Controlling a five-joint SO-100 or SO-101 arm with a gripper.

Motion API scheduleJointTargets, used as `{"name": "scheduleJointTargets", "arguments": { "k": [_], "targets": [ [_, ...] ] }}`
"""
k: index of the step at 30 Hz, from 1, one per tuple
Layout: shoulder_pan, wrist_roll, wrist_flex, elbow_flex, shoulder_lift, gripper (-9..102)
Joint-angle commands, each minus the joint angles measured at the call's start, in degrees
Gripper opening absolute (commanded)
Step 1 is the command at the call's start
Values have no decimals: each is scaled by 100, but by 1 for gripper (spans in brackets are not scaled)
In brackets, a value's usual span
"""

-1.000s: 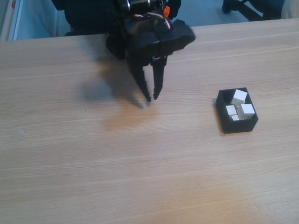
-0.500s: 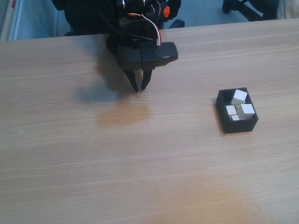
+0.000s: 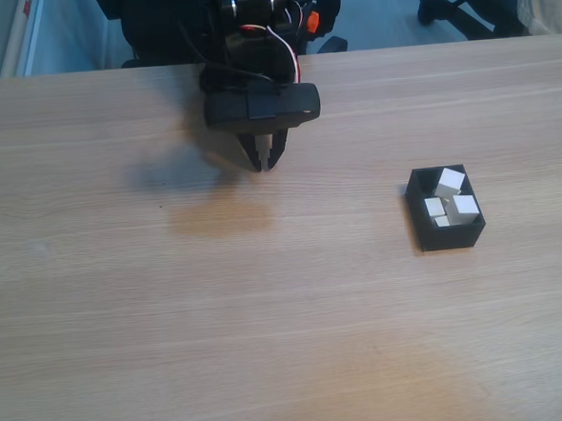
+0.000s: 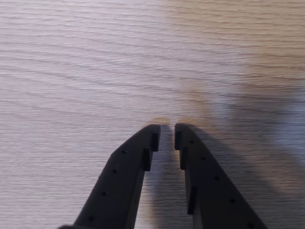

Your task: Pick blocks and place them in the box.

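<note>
The pincer is seen near the far edge of the surface, its two jaws nearly together with a thin gap and nothing held; in the wrist view bare wood grain lies beneath the tips. The box stands well apart to the right in the fixed view, with the white blocks piled loosely inside. One block leans high near the far wall, so a careless sweep could knock it out. Wide open wood is left around the box.
</note>
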Motion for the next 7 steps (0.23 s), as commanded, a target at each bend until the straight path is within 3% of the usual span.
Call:
{"name": "scheduleJointTargets", "arguments": {
  "k": [1, 7],
  "targets": [
    [-44, 18, 387, 360, 158, 0],
    [-53, -70, 396, 360, 158, 0]
  ]
}}
